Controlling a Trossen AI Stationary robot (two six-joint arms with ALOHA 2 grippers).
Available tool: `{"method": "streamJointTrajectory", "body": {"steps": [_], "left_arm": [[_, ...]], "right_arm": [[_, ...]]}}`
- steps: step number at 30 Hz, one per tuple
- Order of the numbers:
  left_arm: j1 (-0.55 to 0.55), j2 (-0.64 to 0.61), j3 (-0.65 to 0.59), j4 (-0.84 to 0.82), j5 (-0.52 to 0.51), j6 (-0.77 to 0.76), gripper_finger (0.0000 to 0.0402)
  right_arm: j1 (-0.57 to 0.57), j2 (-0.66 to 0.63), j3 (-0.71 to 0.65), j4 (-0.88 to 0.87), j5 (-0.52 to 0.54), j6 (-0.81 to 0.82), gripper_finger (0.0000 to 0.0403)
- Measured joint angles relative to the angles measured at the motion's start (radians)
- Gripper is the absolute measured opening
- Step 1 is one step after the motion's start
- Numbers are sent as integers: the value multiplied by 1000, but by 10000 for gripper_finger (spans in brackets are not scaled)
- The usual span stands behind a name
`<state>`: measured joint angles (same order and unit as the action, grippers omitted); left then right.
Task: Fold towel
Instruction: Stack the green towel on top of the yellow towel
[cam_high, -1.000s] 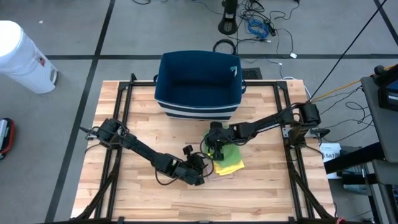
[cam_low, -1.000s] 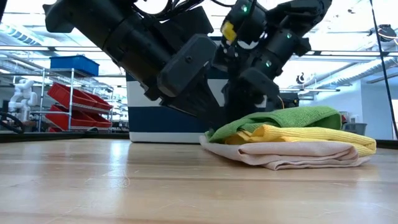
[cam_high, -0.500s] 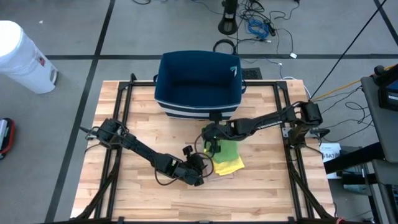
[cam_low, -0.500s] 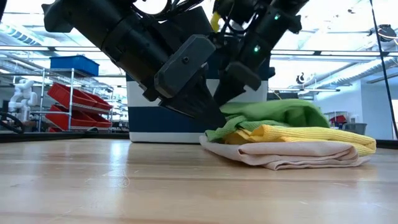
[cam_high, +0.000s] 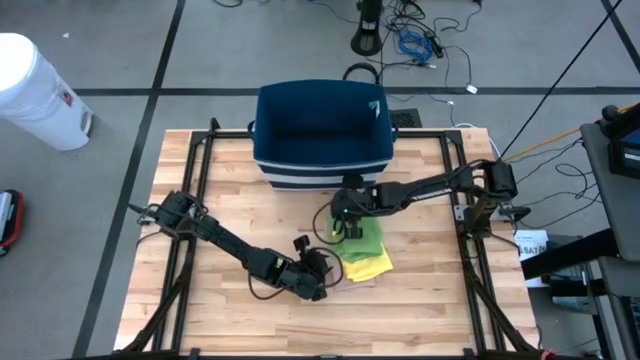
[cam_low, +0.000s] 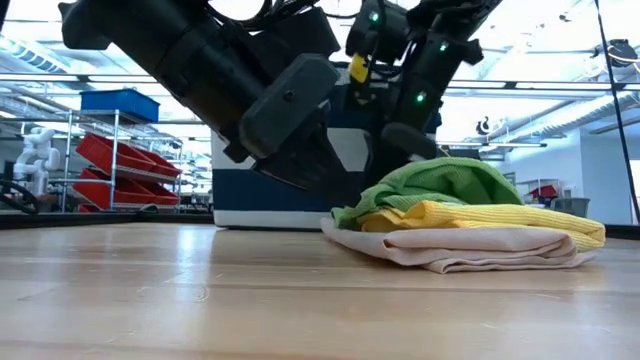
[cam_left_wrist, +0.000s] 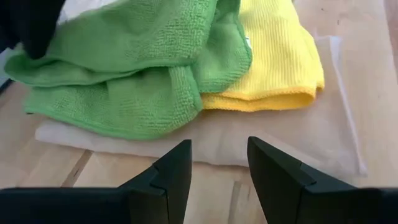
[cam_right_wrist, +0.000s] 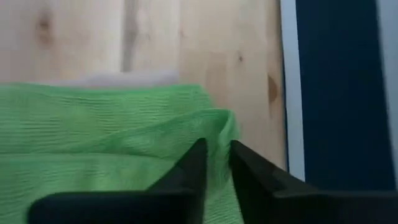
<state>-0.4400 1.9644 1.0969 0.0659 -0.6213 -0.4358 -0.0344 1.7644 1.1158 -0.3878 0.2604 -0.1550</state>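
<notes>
A pale wooden plank table (cam_high: 230, 200) carries a dark blue fabric bin (cam_high: 320, 135). A folded beige towel (cam_low: 470, 250) lies flat on it too

Right hand (cam_high: 344, 222) apparently over green towel (cam_high: 366, 238).

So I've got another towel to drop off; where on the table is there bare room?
Bare wood lies left of the blue bin, behind the left arm, and along the front edge of the table. It is crowded mid-table, where the left gripper and right gripper flank the towel stack.
</notes>
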Motion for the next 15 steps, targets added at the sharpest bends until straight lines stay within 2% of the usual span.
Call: {"method": "streamJointTrajectory", "body": {"steps": [5, 8, 11, 15], "left_arm": [[3, 0, 0, -11, 0, 15, 163], [10, 0, 0, -12, 0, 46, 163], [26, 0, 0, -10, 0, 81, 163], [53, 0, 0, -2, -1, 128, 163]], "right_arm": [[55, -68, 0, -53, 40, 48, 137], [103, -119, 0, -107, 49, 88, 171], [170, -143, 0, -145, 27, 122, 179], [255, -129, 0, -205, 21, 158, 168]]}}
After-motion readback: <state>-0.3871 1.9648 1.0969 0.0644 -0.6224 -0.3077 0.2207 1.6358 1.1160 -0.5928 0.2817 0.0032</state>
